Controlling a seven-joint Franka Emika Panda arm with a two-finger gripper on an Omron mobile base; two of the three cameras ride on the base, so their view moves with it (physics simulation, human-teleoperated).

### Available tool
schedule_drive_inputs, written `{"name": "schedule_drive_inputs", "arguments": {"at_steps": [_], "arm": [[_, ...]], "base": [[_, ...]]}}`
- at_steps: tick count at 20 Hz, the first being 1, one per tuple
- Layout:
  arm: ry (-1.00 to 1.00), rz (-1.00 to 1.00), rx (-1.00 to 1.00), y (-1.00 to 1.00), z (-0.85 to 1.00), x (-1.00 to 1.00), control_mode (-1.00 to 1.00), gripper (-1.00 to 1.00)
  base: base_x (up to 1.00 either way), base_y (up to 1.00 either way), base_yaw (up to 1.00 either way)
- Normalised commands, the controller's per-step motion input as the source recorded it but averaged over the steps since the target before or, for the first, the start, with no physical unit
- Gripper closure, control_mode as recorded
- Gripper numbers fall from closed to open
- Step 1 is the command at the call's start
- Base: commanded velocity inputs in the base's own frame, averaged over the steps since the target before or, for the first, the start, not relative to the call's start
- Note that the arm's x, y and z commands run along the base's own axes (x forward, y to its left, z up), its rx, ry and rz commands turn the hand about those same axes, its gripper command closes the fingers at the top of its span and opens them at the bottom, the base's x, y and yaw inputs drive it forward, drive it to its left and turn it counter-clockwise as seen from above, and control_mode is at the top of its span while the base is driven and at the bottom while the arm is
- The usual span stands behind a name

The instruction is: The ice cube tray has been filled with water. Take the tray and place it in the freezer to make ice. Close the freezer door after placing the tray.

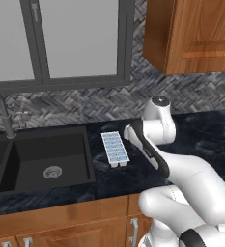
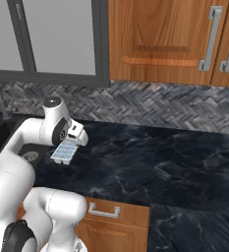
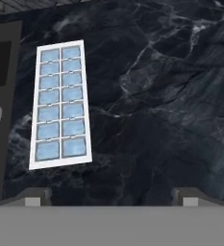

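The ice cube tray [image 1: 114,149] is a small white tray with two rows of pale blue water cells. It lies flat on the black marble counter [image 1: 201,140], just right of the sink. In the hand view the ice cube tray [image 3: 60,105] sits upper left, ahead of the fingers and to their left. My gripper [image 3: 112,198] hovers over bare counter to the right of the tray, open, with nothing between its fingertips [image 3: 34,197]. From the right base view, the tray [image 2: 64,153] shows partly under my white hand [image 2: 76,134]. The freezer and its door are out of view.
A black sink [image 1: 41,159] with a round drain and a dark faucet [image 1: 5,118] lies left of the tray. Wooden wall cabinets [image 1: 191,34] hang over the counter to the right of a window. The counter runs on to the right [image 2: 175,162].
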Motion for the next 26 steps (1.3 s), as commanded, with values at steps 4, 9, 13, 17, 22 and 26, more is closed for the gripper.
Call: {"name": "schedule_drive_inputs", "arguments": {"at_steps": [4,9,13,17,22,26], "arm": [[-0.01,-0.13,0.00,0.00,0.00,0.32,-1.00,-1.00],[0.00,-0.14,0.06,0.00,0.00,0.41,-1.00,-1.00],[0.00,-0.09,0.12,0.00,0.00,0.40,-1.00,-1.00],[0.00,-0.03,0.09,0.00,0.00,0.35,-1.00,-1.00],[0.00,0.00,0.04,0.00,-0.04,0.38,-1.00,-1.00],[0.00,-0.04,0.00,0.02,-0.09,0.36,-1.00,-1.00]], "base": [[0.00,0.00,0.00],[0.00,0.00,0.00],[0.00,0.00,0.00],[0.00,0.00,0.00],[0.00,0.00,0.00],[0.00,0.00,0.00]]}}
